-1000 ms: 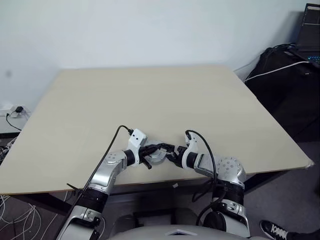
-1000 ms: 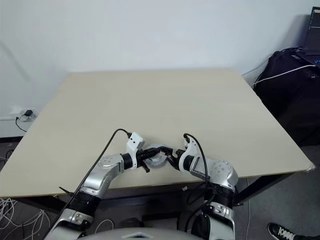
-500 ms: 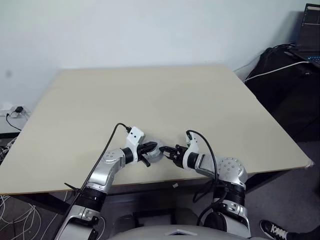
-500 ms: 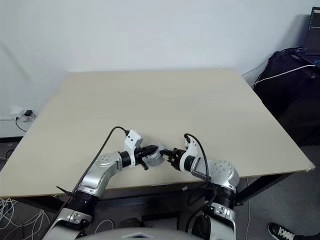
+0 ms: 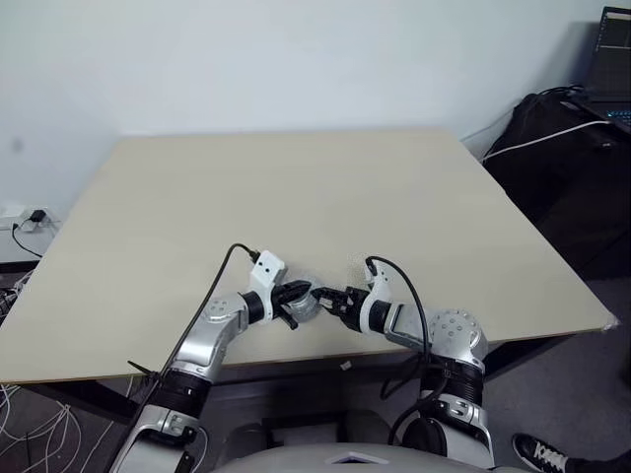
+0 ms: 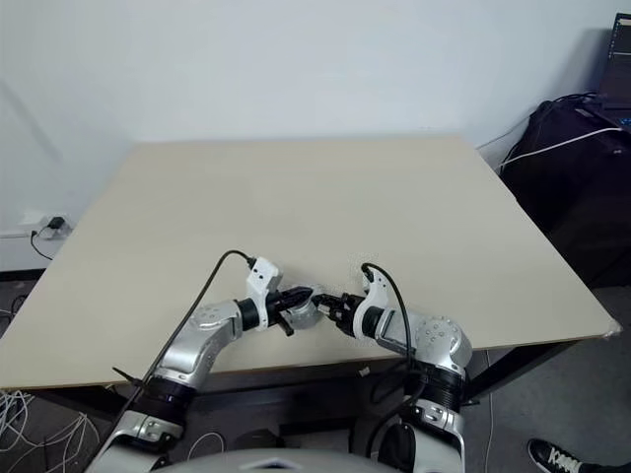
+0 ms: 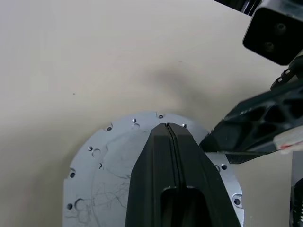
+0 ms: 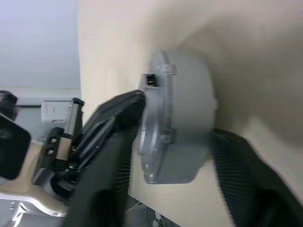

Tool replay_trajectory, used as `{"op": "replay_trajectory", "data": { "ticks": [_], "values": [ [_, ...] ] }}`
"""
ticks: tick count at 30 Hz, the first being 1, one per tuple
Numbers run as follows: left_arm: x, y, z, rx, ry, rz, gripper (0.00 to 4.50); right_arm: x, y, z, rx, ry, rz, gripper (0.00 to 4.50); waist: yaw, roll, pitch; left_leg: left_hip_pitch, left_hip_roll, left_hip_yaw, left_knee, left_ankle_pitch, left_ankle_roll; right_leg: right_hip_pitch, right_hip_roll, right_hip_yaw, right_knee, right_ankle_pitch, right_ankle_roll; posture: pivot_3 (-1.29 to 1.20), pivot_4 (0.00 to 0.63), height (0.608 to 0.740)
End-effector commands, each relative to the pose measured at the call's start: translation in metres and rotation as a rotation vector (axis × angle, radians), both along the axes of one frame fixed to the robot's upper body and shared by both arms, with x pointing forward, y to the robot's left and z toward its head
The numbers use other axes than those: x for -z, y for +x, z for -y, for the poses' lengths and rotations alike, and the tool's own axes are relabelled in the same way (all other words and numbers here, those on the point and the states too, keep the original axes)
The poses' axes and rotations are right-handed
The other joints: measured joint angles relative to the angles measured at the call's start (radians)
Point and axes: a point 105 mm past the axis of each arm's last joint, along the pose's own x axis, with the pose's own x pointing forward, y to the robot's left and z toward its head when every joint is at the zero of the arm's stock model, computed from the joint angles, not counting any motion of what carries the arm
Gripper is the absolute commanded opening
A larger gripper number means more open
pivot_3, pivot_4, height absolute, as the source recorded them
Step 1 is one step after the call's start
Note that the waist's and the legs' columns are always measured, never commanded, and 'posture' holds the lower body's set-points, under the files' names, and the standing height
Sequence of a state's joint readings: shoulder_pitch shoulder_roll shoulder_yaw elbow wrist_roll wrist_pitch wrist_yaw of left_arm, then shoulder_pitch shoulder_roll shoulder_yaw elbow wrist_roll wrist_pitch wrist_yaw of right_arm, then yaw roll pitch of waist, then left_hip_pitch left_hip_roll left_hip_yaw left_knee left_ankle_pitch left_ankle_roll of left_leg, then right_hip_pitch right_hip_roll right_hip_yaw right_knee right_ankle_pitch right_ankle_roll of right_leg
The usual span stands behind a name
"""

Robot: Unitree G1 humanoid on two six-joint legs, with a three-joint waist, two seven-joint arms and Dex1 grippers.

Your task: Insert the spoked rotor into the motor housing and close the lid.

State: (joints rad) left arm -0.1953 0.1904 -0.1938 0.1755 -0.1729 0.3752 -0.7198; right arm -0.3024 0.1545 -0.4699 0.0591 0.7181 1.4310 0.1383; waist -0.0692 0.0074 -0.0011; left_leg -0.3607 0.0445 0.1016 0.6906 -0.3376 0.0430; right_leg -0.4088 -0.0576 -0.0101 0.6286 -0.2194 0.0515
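- The assembled motor housing (image 8: 182, 118), a grey drum with its plain-faced lid (image 7: 113, 165) already seated on top, rests on the table (image 5: 296, 187) near its front edge, caught between my two grippers. No spoked rotor is visible; I judge it is inside, under the lid.
- My left gripper (image 7: 171, 130) has its fingers pressed flat together, nothing between them, lying across the lid's top face with the tips close to its far rim. I read this as a hold-down, pinning the lid while the other arm works.
- My right gripper (image 8: 165, 156) straddles the drum, one ribbed finger on each side of it. I cannot tell whether the pads are actually squeezing the wall or just bracketing it.
- The two grippers meet head-on over the part, the left gripper's closed fingers just beside the right gripper's upper finger (image 7: 251, 125).
- Beyond the grippers the tabletop lies bare; dark bags (image 5: 557, 148) stand off the table's right side.
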Motion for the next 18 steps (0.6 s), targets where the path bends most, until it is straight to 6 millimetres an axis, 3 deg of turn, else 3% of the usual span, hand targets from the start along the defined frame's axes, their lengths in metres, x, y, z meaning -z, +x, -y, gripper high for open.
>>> {"op": "replay_trajectory", "data": {
  "ticks": [1, 3, 18],
  "values": [
    [0.018, -0.012, 0.005, 0.032, 0.025, -0.077, 0.00, -0.039, -0.004, -0.044, -0.087, 0.204, 0.121, 3.88, 0.000, 0.000, 0.000, 0.000, 0.000, 0.000, 0.000, 0.000, 0.000, 0.000, 0.000, 0.000, 0.000, 0.000, 0.000, 0.00, 0.000, 0.740],
    [0.019, -0.012, 0.005, 0.031, 0.026, -0.076, 0.00, -0.040, -0.003, -0.045, -0.087, 0.212, 0.123, 4.48, -0.001, 0.000, 0.000, 0.000, 0.000, 0.000, 0.000, 0.000, 0.000, 0.000, 0.000, 0.000, 0.000, 0.000, 0.000, 0.00, 0.000, 0.740],
    [0.018, -0.012, -0.003, -0.001, 0.024, -0.075, 0.00, -0.035, -0.001, -0.045, -0.068, 0.198, 0.088, 4.48, -0.001, 0.000, 0.000, 0.000, 0.000, 0.000, 0.000, 0.000, 0.000, 0.000, 0.000, 0.000, 0.000, 0.000, 0.000, 0.00, 0.000, 0.740]
  ]
}}
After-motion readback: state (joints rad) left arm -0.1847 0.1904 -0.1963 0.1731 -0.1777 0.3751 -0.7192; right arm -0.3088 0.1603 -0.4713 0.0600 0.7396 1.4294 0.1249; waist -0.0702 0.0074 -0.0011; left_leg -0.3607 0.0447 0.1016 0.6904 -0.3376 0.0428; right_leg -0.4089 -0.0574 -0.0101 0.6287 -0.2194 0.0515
